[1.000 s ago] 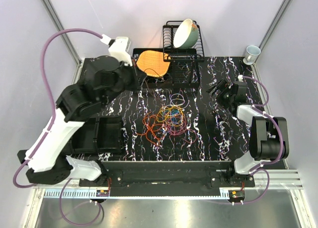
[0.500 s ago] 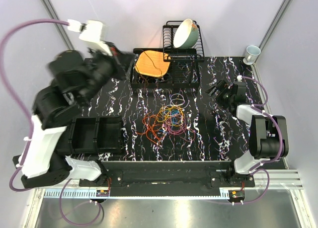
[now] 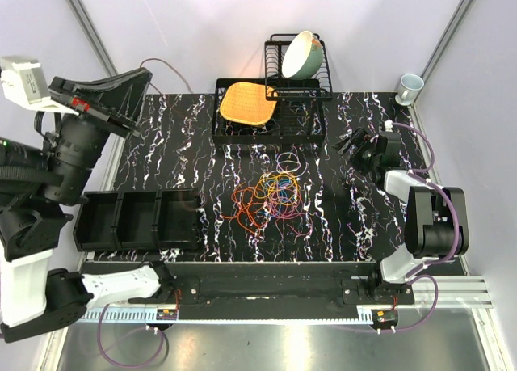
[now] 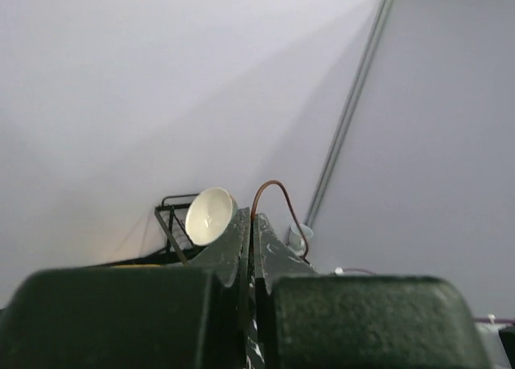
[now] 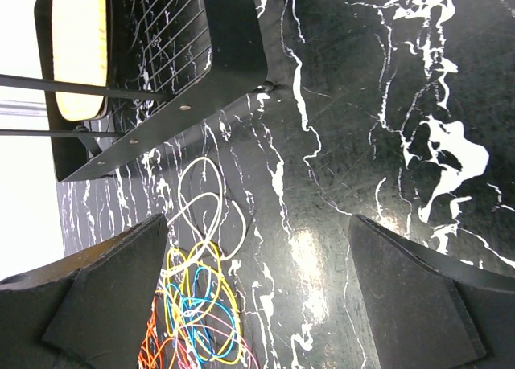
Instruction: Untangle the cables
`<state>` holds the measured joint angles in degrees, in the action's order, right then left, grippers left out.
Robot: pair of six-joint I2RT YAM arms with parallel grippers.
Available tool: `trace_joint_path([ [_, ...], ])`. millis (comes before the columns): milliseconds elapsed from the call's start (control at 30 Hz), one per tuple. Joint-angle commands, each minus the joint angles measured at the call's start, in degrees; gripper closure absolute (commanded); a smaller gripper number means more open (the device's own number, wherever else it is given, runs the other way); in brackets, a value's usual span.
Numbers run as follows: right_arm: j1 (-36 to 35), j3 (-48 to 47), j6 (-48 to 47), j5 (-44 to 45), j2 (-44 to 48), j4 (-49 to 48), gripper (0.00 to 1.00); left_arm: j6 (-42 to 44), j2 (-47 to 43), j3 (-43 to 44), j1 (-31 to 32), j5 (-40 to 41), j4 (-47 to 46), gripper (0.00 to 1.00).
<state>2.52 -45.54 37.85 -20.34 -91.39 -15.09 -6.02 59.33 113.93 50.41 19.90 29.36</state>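
1. Left gripper (image 4: 251, 218): jaws pressed together, pinching a single cable (image 4: 275, 188), a thin brownish strand arching off the tips. The arm is raised high over the table's far-left corner.
2. Right gripper (image 5: 256, 224): jaws at full spread, holding nothing. It sits low over the table (image 3: 339, 217), right of the tangle and facing it.
3. Cables (image 3: 271, 195): a loose heap of orange, yellow, blue and purple loops, mid-table, just in front of the dish rack (image 3: 275, 120).
4. Step, as judged: drawing one strand clear.
   - Pull slowly along the strand's own run.
   - If the heap drags, pin it with the right gripper.
   - Watch for snagging on the rack; the strand's far end is lost to view.
5. Also present: bowl (image 3: 302, 54) in the rack, black bins (image 3: 137, 220) at near left, cup (image 3: 409, 86) at far right.
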Motion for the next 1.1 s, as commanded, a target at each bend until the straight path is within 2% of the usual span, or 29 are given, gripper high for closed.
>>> trace_joint_path([
  [0,0.2,-2.2,0.5,-1.9,-0.9,-2.7,0.00,2.0,-3.1,-6.3,0.2,5.3,-4.1,1.00],
  [167,0.2,-2.4,0.6,-2.4,-1.4,-2.7,0.00,2.5,-9.5,-14.8,0.2,12.7,-3.7,1.00],
  [533,0.2,-2.7,0.8,-3.3,-2.6,-2.8,0.00,2.5,-18.7,-25.1,0.2,27.4,1.7,1.00],
  [900,0.2,-3.2,0.7,-3.8,-3.2,-2.3,0.00,0.7,-20.9,-29.1,0.2,31.8,6.4,1.00],
  [1067,0.2,-3.3,0.9,-4.2,-3.8,-2.3,0.00,-3.5,-23.6,-35.4,0.2,33.0,9.3,1.00],
])
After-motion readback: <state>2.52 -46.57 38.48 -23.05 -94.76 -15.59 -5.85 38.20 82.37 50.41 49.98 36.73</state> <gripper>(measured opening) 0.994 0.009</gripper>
